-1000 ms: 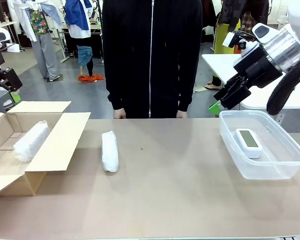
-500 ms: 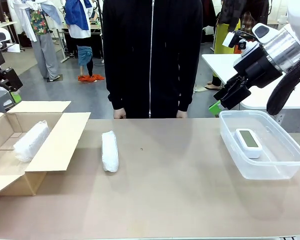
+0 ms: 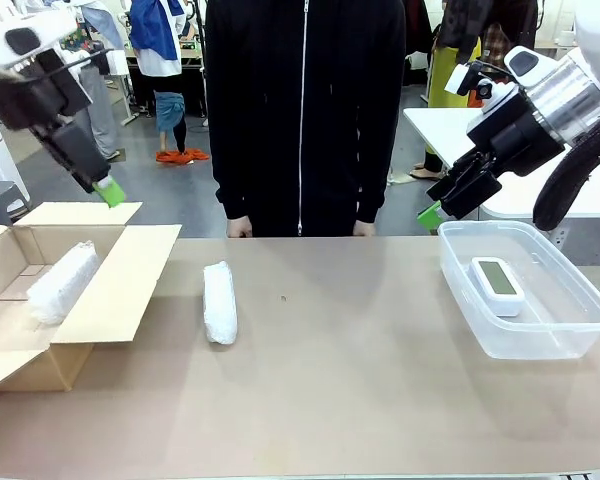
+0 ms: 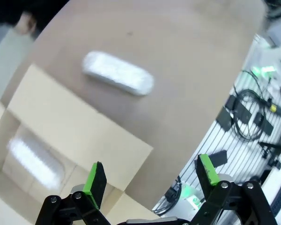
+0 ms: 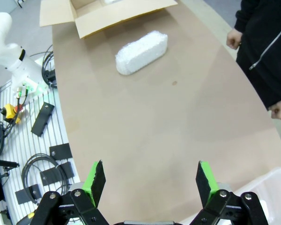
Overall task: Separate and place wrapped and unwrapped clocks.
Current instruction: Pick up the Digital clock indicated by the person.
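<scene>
The tan table (image 3: 360,380) carries three things. An open cardboard box (image 3: 120,285) sits at nine o'clock and a clear plastic tub (image 3: 540,340) at three o'clock, well apart. Between them, toward ten o'clock from the middle, a bubble-wrap bundle (image 3: 219,301) lies on the bare top.

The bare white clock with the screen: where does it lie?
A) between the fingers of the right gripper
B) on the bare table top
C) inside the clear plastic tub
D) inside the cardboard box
C: the clock rests screen up on the bottom of the clear plastic tub.
</scene>
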You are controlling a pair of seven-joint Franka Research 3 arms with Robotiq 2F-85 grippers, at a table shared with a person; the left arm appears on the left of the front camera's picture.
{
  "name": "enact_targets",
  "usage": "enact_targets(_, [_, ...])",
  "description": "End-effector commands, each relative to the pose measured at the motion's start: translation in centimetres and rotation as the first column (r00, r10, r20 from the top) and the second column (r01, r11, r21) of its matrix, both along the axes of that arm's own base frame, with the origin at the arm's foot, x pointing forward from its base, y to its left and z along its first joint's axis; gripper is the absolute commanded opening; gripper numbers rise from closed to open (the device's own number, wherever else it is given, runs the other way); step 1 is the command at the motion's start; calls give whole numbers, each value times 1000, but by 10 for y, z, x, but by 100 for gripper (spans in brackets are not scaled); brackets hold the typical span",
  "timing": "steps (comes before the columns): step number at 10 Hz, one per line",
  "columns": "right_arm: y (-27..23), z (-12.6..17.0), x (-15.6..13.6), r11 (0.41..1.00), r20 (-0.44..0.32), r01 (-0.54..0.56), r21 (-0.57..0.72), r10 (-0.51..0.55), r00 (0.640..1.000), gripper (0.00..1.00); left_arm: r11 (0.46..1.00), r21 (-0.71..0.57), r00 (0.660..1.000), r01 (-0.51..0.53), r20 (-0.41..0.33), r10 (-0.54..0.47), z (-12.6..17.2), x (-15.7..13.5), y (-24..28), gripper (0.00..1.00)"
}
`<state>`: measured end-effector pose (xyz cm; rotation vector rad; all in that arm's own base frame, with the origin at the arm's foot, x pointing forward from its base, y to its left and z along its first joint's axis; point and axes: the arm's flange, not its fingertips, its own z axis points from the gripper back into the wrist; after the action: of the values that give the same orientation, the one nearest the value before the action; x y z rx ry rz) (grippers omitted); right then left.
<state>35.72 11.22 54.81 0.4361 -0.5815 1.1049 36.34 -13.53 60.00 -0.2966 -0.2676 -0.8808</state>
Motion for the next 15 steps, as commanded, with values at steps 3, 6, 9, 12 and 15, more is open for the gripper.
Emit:
enact_targets(3, [-3, 1, 1, 1000, 1, -17, -8, 17, 1000, 100, 984, -95, 978, 149, 161, -133, -33, -62, 19, 100])
enact_targets(6, [-3, 1, 1, 1000, 1, -17, -8, 17, 1000, 100, 975, -105, 965, 194, 198, -171, -36, -55, 21, 100])
enact_targets(9, [-3, 1, 1, 1000, 1, -17, -8, 17, 1000, 100, 987, -66, 977, 148, 167, -136, -28, -66, 22, 100])
enact_targets(12, [-3, 1, 1, 1000, 1, -17, -8, 17, 1000, 100, 987, -66, 977, 148, 167, -136, -28, -66, 22, 100])
enact_targets(15, [-3, 1, 1, 1000, 1, -17, -8, 17, 1000, 100, 987, -66, 977, 148, 167, -136, -28, -66, 22, 100])
